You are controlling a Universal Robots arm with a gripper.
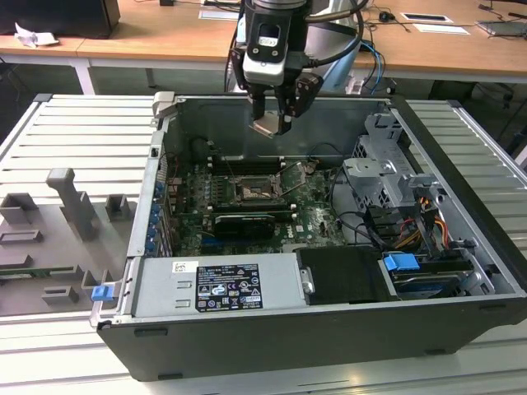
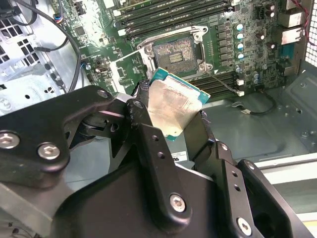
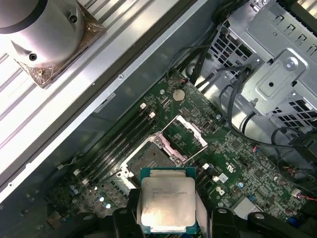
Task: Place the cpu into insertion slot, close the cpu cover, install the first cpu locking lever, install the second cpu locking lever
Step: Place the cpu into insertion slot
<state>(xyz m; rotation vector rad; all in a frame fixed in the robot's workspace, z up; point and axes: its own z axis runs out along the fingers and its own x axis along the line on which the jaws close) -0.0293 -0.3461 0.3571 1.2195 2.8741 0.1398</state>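
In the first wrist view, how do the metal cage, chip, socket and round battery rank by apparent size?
1. metal cage
2. chip, but it is nearest the camera, so its rank over the socket is unsure
3. socket
4. round battery

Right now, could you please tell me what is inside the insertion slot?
The insertion slot shows only its dark contact bed, no chip. In the first wrist view the cpu, clamped in the gripper, covers one edge of it.
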